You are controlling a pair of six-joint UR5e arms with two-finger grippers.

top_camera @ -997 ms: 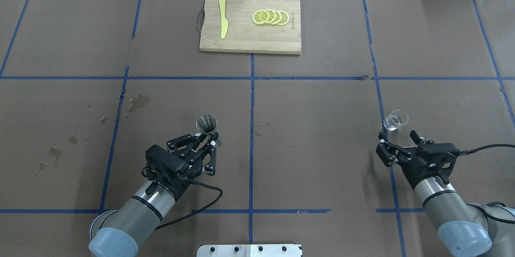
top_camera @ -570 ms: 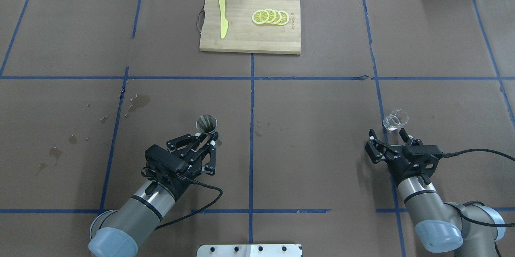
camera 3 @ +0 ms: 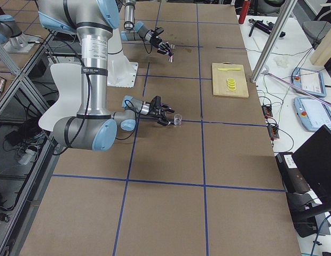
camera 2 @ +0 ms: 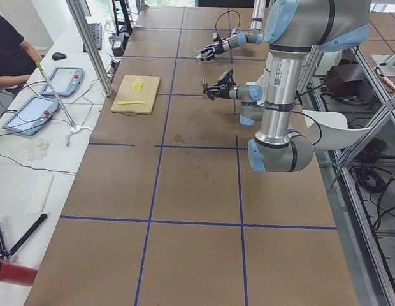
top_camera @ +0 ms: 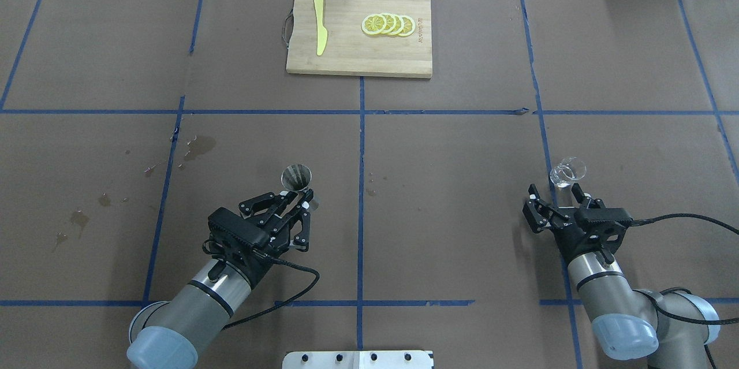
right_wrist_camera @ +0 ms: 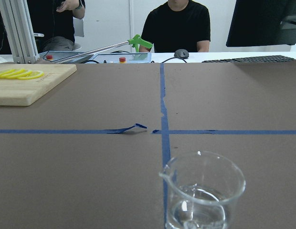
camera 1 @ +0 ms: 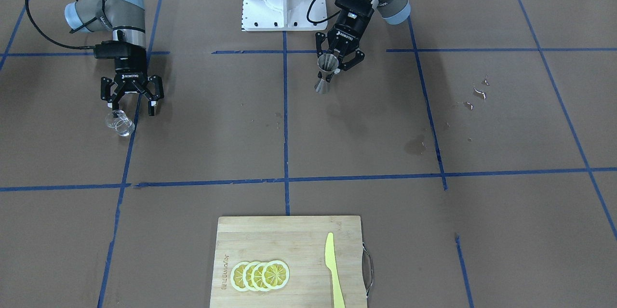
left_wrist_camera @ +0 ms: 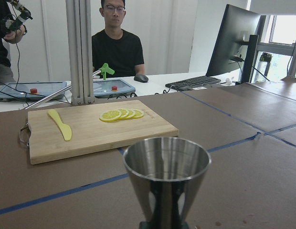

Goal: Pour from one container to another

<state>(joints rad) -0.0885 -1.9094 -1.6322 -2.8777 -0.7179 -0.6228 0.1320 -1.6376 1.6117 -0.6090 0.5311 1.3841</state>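
Note:
The steel jigger (top_camera: pixel 297 177) (camera 1: pixel 326 74) is held upright in the air left of the table's centre line. My left gripper (top_camera: pixel 305 200) (camera 1: pixel 338 60) is shut on the jigger at its narrow waist. In the left wrist view the jigger's (left_wrist_camera: pixel 166 176) open cup fills the lower middle. The clear glass measuring cup (top_camera: pixel 567 171) (camera 1: pixel 119 122) (right_wrist_camera: pixel 203 191) stands on the paper at the right with a little clear liquid in its bottom. My right gripper (top_camera: pixel 554 198) (camera 1: pixel 131 104) is open just short of the cup, which sits off toward one fingertip rather than between them.
A bamboo cutting board (top_camera: pixel 346 57) with lemon slices (top_camera: pixel 388 24) and a yellow knife (top_camera: pixel 319 22) lies at the far centre. Wet spots (top_camera: pixel 196 146) mark the paper on the left. A person (left_wrist_camera: pixel 117 47) sits beyond the far edge. The robot's base plate (camera 1: pixel 284 4) is between the arms.
My right arm has swung toward the table's centre and turned, bringing its open gripper closer behind the glass cup. The left arm and the jigger have not moved.

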